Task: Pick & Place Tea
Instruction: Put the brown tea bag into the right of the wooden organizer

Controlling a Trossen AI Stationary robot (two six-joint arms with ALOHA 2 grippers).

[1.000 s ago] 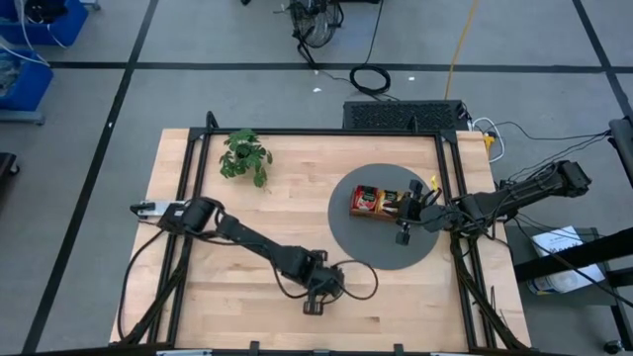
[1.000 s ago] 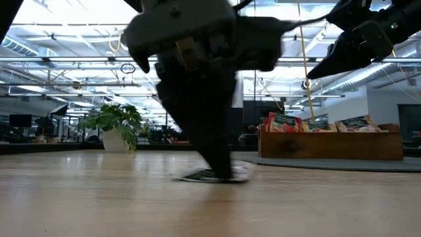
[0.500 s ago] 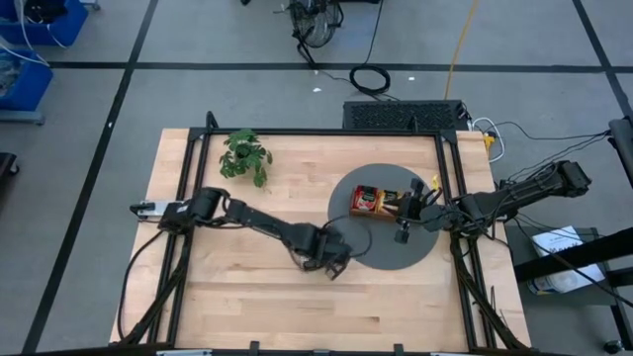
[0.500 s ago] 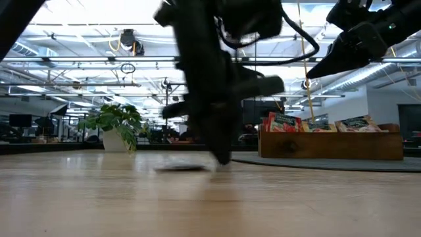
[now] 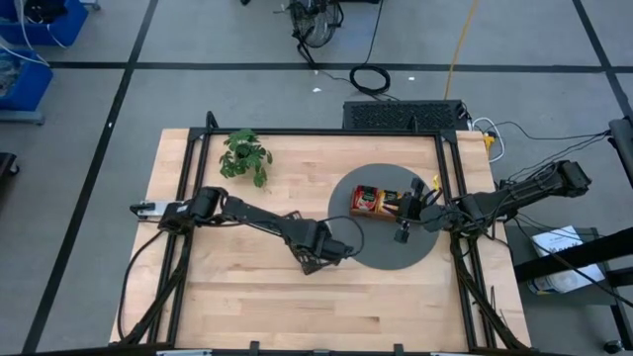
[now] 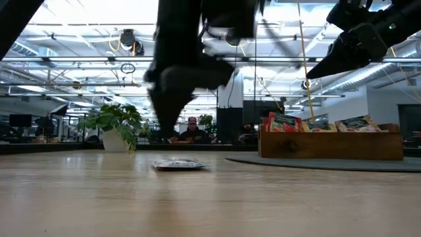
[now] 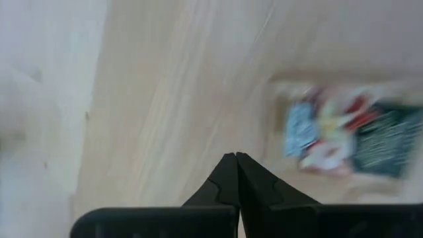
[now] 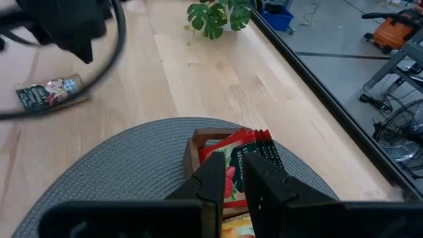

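One white-green tea sachet (image 6: 177,164) lies flat on the bare wood, also seen in the left wrist view (image 7: 344,139) and the right wrist view (image 8: 49,91). My left gripper (image 7: 235,158) is shut and hangs clear above the sachet (image 6: 172,99), near the table's middle (image 5: 315,259). The wooden tray (image 5: 381,203) stands on a round grey mat (image 5: 386,247) and holds red sachets (image 8: 238,158) standing on edge. My right gripper (image 8: 234,175) hovers over the tray (image 5: 404,229) with a narrow gap between its fingers.
A small potted plant (image 5: 245,155) stands near the far left corner (image 6: 118,125). Black frame rails (image 5: 188,198) run along the table's left and right sides. Bare wood spreads along the near edge. A person (image 6: 192,131) sits far off in the room behind.
My left gripper has moved from near the table's near edge toward the far edge, with its fingertips down on the sachet, then has risen clear of it. The sachet has slid along the table toward the far edge and now lies free. My right arm has kept still.
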